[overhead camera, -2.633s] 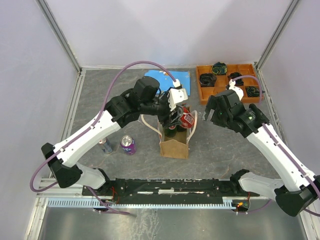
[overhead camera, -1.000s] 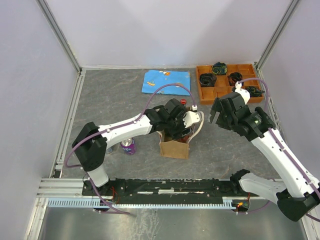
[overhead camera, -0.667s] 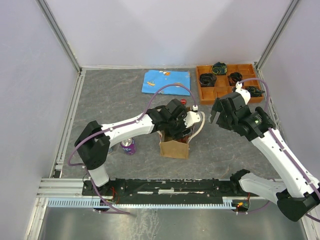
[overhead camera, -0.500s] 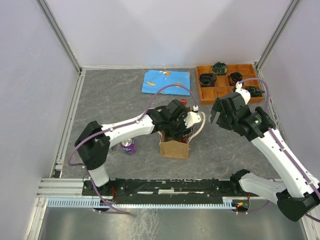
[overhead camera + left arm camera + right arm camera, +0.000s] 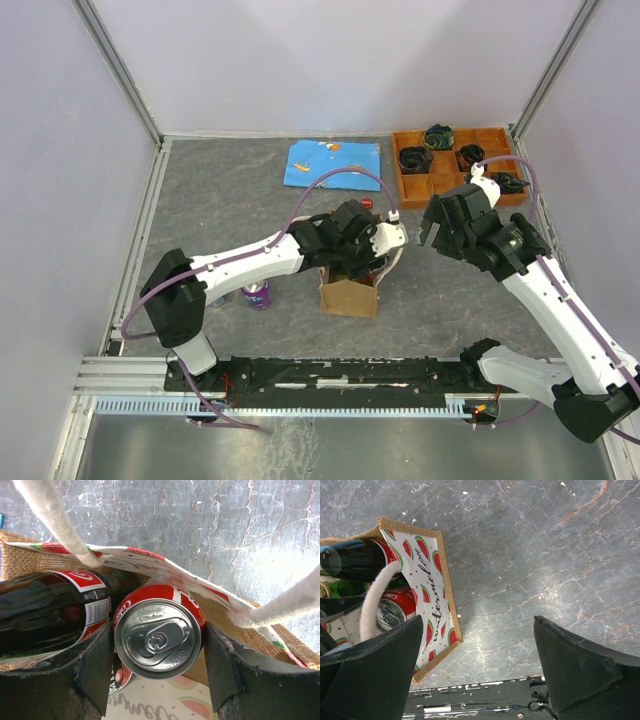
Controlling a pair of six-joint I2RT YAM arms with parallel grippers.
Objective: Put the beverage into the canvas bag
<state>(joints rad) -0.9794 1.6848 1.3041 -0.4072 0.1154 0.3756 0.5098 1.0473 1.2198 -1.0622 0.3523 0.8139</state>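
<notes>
left wrist view: grips the red cola can (image 5: 157,640) in the left gripper (image 5: 159,652), one dark finger pressed to each side, can top facing the lens. holds it down inside the mouth of the canvas bag (image 5: 250,632), with printed lining behind the can and a white rope handle (image 5: 52,517) crossing above the left finger. just past that left finger, already lying in the bag: a dark cola bottle (image 5: 42,615). cannot tell whether the can rests on the bag floor yet.

changed since a couple of seconds back, going by the top external camera: held the can up above the bag opening then, wrist high. has lowered since, forearm stretched flat and wrist sunk at the top of the bag (image 5: 348,297). over the last second hardly dropped further, only slid the elbow, and has not loosened the grip.

right gripper (image 5: 476,677): spread wide, holding nothing, bag off beyond its left finger. backed a little away from the handle and has stayed parked.

meaning for the task: carry and lowering look done, can as good as bagged but not yet released. probably left to do: part the fingers, then lift straight out without snagging the rope handle or tipping the bag. purple can (image 5: 257,292) outside the bag, well back along the left arm from its gripper.
</notes>
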